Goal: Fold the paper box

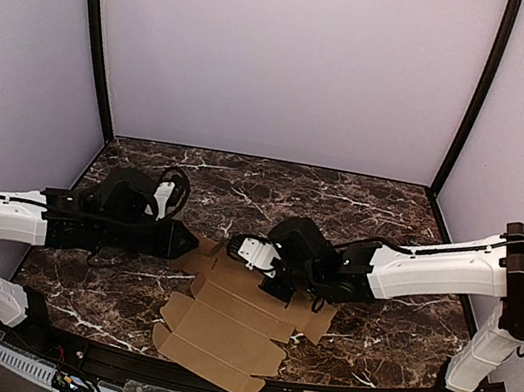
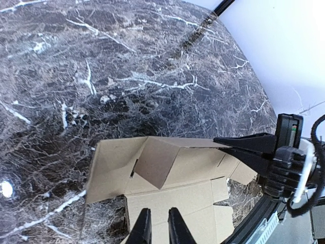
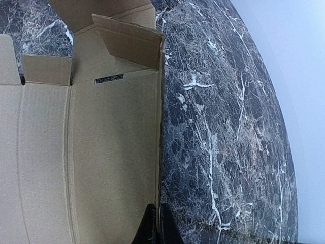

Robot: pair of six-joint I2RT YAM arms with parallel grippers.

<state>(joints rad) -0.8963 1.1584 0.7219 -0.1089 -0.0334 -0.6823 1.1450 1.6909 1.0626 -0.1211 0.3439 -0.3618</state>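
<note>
Lying unfolded in the lower middle of the top view, the paper box [image 1: 224, 326] is a tan die-cut sheet with creased panels, its near edge reaching the front rim of the dark marble surface [image 1: 341, 210]. One small flap [image 2: 157, 168] at the sheet's far end stands partly raised, tilting over the panel beside it, while the far panel is raised too and the nearer panels rest flat. The left pincer [image 1: 191, 243] comes in from the left of the frame to the sheet's far left corner; its wrist view shows the two black fingers [image 2: 142, 230] parted by a narrow gap above the cardboard, gripping nothing. The right pincer [image 1: 233, 248] reaches in from the right and meets the far edge by the raised flap. In its own wrist view the fingertips [image 3: 148, 226] are drawn almost together right at the sheet's long edge, and whether they nip the card cannot be told.
</note>
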